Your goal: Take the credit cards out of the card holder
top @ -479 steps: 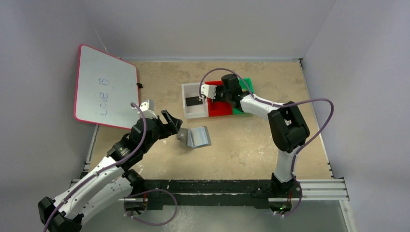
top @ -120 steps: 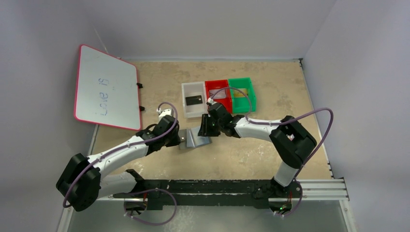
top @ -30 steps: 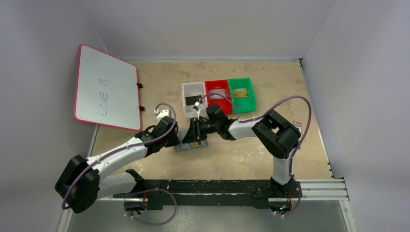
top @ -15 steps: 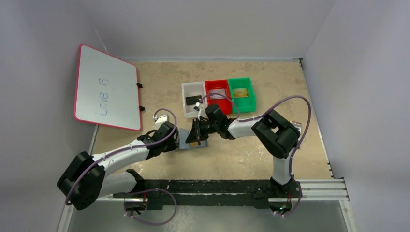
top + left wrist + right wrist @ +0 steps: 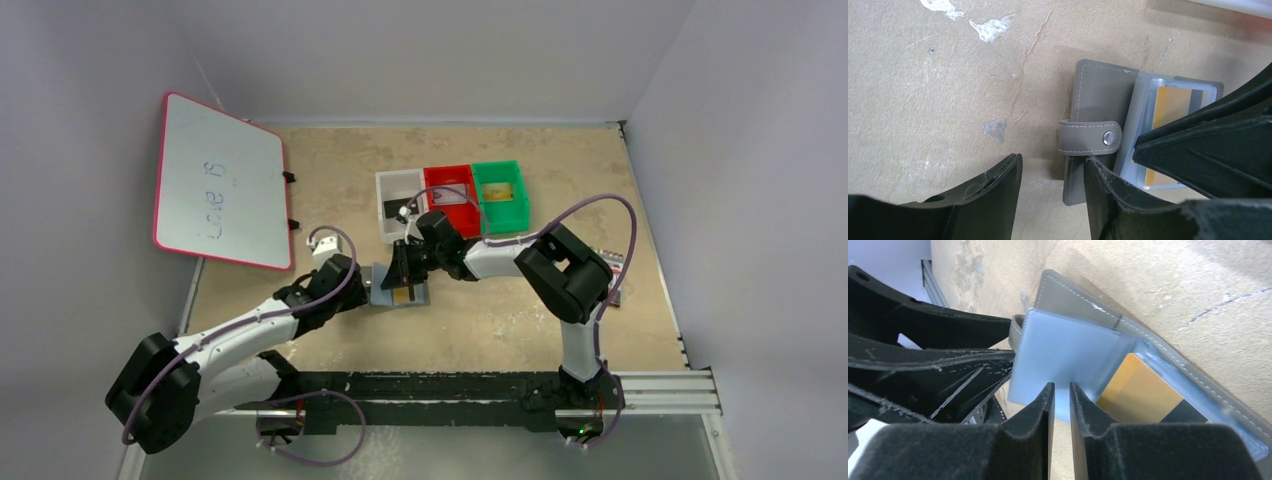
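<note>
The grey card holder (image 5: 381, 294) (image 5: 1100, 90) lies open on the table, its snap strap (image 5: 1090, 138) folded over. A gold credit card (image 5: 1173, 102) (image 5: 1139, 389) (image 5: 405, 293) sits in a clear pocket. My right gripper (image 5: 403, 272) (image 5: 1061, 386) stands over the holder, its jaws nearly together on the bluish pocket leaf (image 5: 1063, 350). At the holder's left edge my left gripper (image 5: 368, 287) (image 5: 1052, 160) is open, the holder's near corner (image 5: 1075, 186) between its fingers. A black card (image 5: 398, 208) lies in the white tray (image 5: 386, 228).
The red tray (image 5: 434, 205) and green tray (image 5: 522, 198) stand beside the white one, each with a card-like thing inside. A whiteboard (image 5: 215, 180) leans at the far left. A marker pack (image 5: 613, 270) lies behind the right arm.
My left gripper has narrowed and come down to the holder's edge. The right gripper has opened slightly at the pocket leaf.
</note>
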### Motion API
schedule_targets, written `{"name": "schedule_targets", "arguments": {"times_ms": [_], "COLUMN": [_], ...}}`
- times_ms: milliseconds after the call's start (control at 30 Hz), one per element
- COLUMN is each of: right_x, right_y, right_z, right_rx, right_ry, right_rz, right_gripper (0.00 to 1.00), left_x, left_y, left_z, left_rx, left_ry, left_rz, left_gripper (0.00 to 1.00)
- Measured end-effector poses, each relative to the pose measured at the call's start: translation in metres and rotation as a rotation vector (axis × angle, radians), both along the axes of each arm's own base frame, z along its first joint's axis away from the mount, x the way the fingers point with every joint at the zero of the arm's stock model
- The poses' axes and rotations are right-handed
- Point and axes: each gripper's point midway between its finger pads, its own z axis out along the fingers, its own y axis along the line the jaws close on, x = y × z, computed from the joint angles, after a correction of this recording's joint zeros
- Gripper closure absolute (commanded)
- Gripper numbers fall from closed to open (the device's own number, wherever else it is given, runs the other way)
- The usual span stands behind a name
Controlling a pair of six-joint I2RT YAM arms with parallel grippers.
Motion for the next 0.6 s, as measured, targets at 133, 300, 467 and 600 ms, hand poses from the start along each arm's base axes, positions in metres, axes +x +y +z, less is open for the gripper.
{"name": "schedule_targets", "arguments": {"times_ms": [133, 300, 467, 600], "right_x": [0.001, 0.005, 0.006, 0.006], "right_y": [-0.003, -0.001, -0.002, -0.002], "right_z": [-0.011, -0.020, -0.021, -0.021], "right_rx": [-0.043, -0.074, -0.082, -0.085], "right_ry": [0.008, 0.014, 0.016, 0.018], "right_rz": [-0.012, -0.022, -0.027, -0.028], "right_gripper": [0.80, 0.80, 0.80, 0.80], "left_x": [0.000, 0.001, 0.007, 0.016], "left_y": [-0.001, 0.000, 0.008, 0.018], "left_z": [-0.005, -0.013, -0.015, -0.017], "left_rx": [0.013, 0.048, 0.101, 0.167], "left_ry": [0.001, 0.013, -0.009, -0.024], "left_rz": [-0.024, -0.052, -0.028, 0.023], "left_gripper": [0.50, 0.49, 0.53, 0.58]}}
